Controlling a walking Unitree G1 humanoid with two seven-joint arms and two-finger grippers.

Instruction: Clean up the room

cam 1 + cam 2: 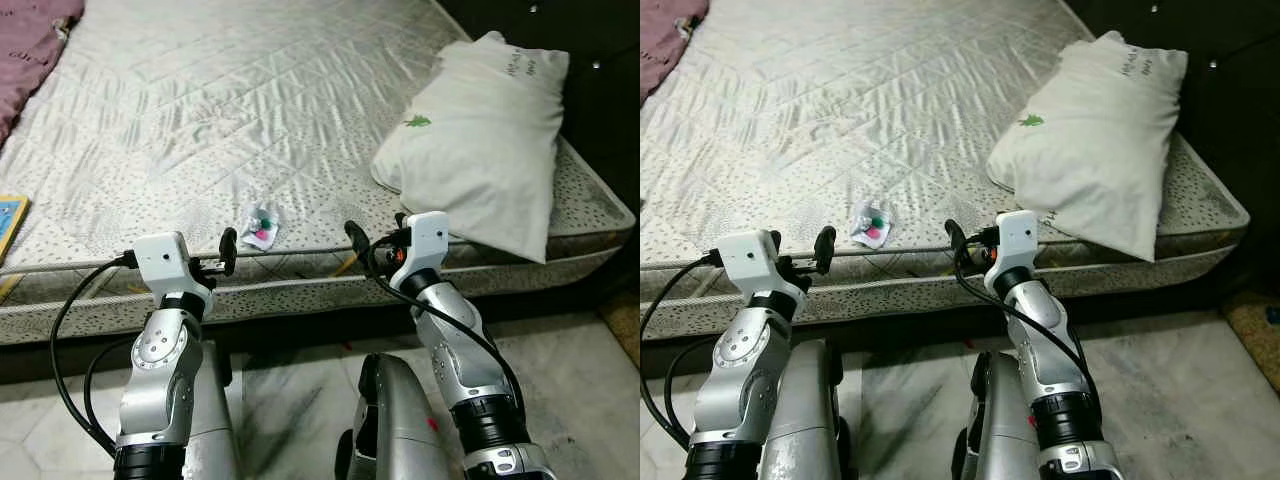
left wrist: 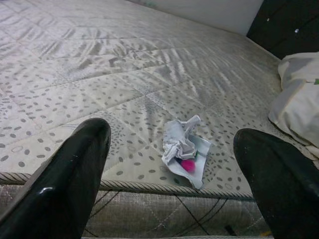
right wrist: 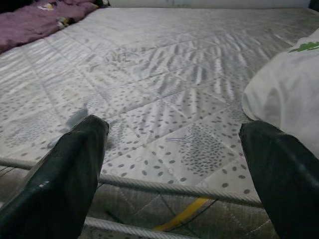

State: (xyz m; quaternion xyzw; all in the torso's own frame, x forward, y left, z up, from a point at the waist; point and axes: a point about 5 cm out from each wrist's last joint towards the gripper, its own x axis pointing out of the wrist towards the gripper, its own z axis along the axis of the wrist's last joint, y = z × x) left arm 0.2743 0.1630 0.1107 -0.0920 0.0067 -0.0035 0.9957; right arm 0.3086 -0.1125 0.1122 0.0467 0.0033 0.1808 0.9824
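I have both arms raised at the near edge of the mattress [image 1: 250, 110], and what the next reach depends on is a small crumpled wrapper [image 1: 261, 227] with pink and green bits, lying on the mattress just inside that edge. It sits ahead of the left gripper [image 1: 229, 251] and a little toward the robot's right, roughly between the two grippers but closer to the left one, so I judge the left arm the better choice. In the left wrist view the wrapper [image 2: 184, 149] lies between the two black fingers [image 2: 70, 174], which are spread wide apart with nothing in them. The right gripper [image 1: 352, 240] also has its fingers apart and holds nothing, aimed at bare mattress beside the white pillow [image 1: 480, 140]. The wrapper looks slightly elongated away from the edge, though it is too crumpled to be sure. Nothing stands between it and the fingers. A purple blanket [image 1: 30, 50] lies at the far left corner, and a book [image 1: 8, 222] by the left edge.
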